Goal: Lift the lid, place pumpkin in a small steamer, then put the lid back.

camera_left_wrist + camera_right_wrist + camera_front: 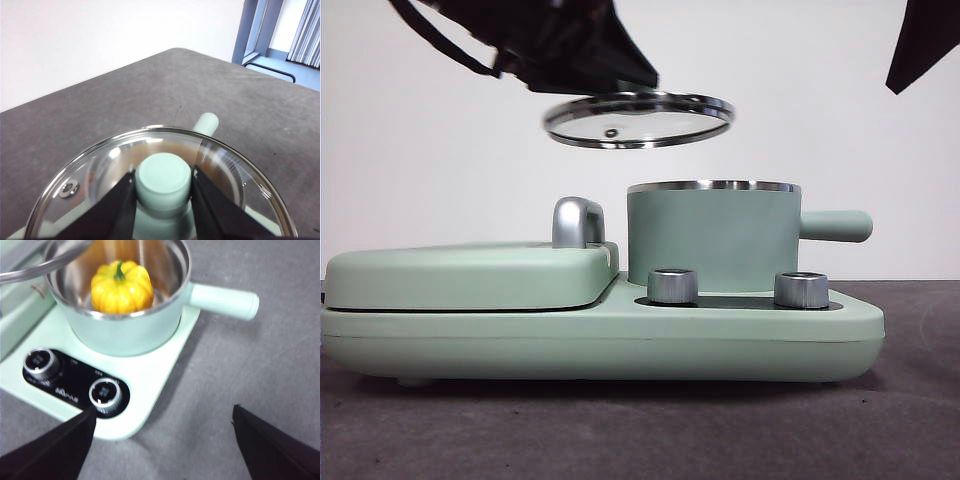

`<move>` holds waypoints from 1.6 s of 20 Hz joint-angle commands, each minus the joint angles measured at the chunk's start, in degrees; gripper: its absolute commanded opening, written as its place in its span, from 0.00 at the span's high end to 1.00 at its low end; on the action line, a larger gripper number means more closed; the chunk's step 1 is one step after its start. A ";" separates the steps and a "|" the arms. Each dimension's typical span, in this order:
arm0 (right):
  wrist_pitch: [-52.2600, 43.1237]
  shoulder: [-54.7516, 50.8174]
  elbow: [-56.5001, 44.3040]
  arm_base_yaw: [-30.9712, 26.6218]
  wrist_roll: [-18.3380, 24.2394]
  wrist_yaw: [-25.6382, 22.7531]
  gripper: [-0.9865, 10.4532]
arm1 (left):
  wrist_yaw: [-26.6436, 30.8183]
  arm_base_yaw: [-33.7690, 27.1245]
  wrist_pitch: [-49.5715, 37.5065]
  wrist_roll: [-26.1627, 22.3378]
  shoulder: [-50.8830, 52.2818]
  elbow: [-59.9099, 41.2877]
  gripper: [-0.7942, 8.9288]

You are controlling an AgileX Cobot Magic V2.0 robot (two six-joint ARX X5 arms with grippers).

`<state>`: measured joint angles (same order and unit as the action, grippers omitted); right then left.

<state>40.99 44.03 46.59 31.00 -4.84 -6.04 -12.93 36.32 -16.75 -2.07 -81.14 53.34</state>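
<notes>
I see the left end effector (pixel 163 200) clamped on the mint-green knob (pixel 164 179) of the glass lid (pixel 638 118), one black jaw against each side of the knob. The lid hangs tilted in the air, above the small steamer (pixel 712 235) and offset toward the flat rectangular cover (pixel 470 275), clear of the pot's steel rim. In the front view the arm's dark bulk hides most of the knob and jaws.

The right end effector (pixel 162 440) hovers with jaws spread wide and nothing between them, over the bare bench (pixel 260 365) beside the appliance base (pixel 150 385); in the front view it shows only as a black tip at a top corner.

The pumpkin (pixel 121 286) sits inside the steamer, stem up. Only the right wrist view shows it; the pot wall hides it in the front view. The steamer stands on the base behind two silver knobs (pixel 672 285), handle (pixel 835 226) pointing away from the cover. The bench's far edge and a back corner show beyond the appliance.
</notes>
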 commanded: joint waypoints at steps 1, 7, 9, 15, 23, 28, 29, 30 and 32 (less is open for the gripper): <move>0.81 0.44 0.22 0.24 -1.16 -0.11 0.55 | -0.20 1.07 -2.58 -0.07 -3.54 4.00 0.90; 2.69 0.44 0.22 0.24 -1.14 -0.11 0.55 | -0.24 2.38 -2.62 -1.90 -12.17 10.82 0.90; 2.73 0.44 0.22 0.24 -1.14 -0.11 0.55 | -0.22 2.71 -2.64 -3.10 -14.08 12.26 0.90; 2.78 0.44 0.22 0.24 -1.16 -0.09 0.55 | -0.68 2.71 -7.39 -4.55 -17.51 13.38 0.90; 2.75 0.44 0.22 0.24 -1.25 -0.11 0.55 | -0.90 2.71 -8.57 -4.57 -18.36 13.38 0.90; 2.75 0.44 0.22 0.24 -1.25 -0.11 0.55 | -1.09 2.71 -8.57 -4.76 -19.43 13.38 0.90; 2.78 0.44 0.22 0.24 -1.25 -0.11 0.55 | -1.09 2.71 -8.59 -4.76 -19.71 13.38 0.90; 2.78 0.44 0.22 0.24 -1.25 -0.11 0.55 | -1.09 2.71 -8.55 -4.76 -19.82 13.38 0.90; 2.78 0.44 0.22 0.24 -1.25 -0.11 0.55 | -1.09 2.71 -8.55 -4.76 -20.04 13.38 0.90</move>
<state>44.07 44.01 46.59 31.00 -5.39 -6.04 -13.74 38.52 -23.42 -6.44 -100.27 64.77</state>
